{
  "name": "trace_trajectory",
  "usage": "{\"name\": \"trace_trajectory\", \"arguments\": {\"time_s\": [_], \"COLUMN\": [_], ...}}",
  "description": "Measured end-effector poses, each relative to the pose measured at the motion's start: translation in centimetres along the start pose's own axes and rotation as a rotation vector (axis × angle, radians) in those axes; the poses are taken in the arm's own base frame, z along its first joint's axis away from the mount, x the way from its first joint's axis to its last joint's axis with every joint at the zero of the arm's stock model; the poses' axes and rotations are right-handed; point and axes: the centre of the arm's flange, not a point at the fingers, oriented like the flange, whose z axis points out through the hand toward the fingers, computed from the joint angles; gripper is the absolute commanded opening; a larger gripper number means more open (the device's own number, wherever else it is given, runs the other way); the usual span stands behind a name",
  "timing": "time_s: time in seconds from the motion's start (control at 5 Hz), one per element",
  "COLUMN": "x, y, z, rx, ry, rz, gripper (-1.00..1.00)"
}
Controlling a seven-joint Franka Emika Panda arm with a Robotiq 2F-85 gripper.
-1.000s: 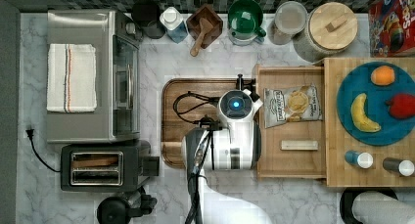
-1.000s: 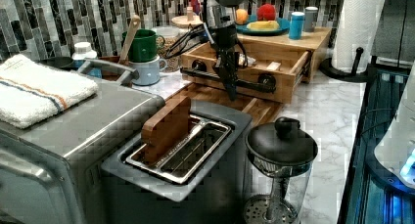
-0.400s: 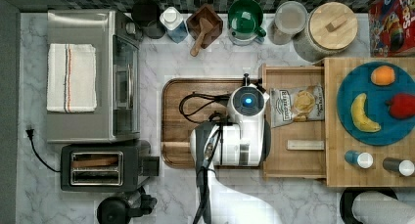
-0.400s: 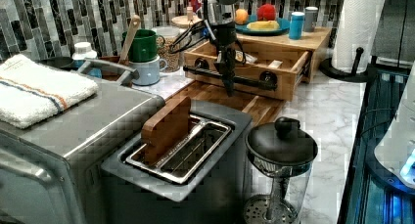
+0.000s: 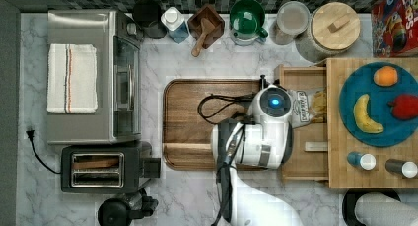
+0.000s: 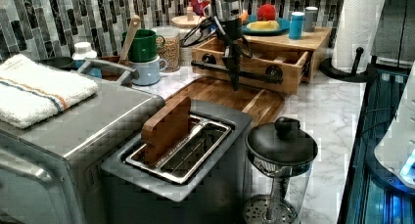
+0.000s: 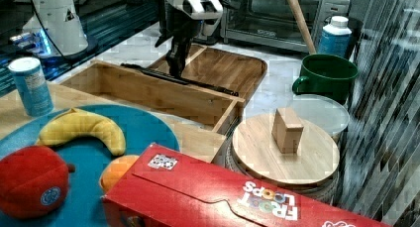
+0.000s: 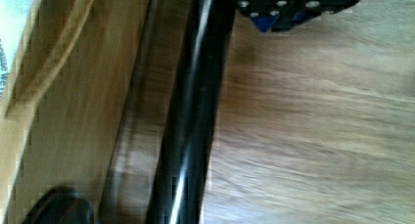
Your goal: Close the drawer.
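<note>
The drawer (image 5: 301,163) had slid further in under the slab top (image 5: 340,179) since a second before, though it was not yet shut; it sat at the top view's right side of the worktop (image 5: 197,196). My fingers (image 6: 234,79) hung against its black handle bar (image 6: 244,73), closed. The dark board (image 5: 190,137) lay just beside the drawer front.

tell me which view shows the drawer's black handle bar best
The left view: the handle bar runs across the drawer front with both mounts visible. The right view shows it from behind, the wrist view only a blurred stretch, and the top view has the arm over it.
</note>
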Motion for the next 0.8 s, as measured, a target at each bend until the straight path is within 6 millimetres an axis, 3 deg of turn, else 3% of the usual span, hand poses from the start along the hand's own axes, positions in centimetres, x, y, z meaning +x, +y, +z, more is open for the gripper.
{"name": "trace_trajectory", "arguments": {"time_s": [0.6, 0.8], "x": [-2.5, -2.5], "y": [13.2, 13.8], "z": [-0.2, -0.4], "rx": [-0.077, -0.053], "ry": [0.153, 0.152], "rz": [-0.008, -0.051], "gripper": [-1.00, -1.00]}}
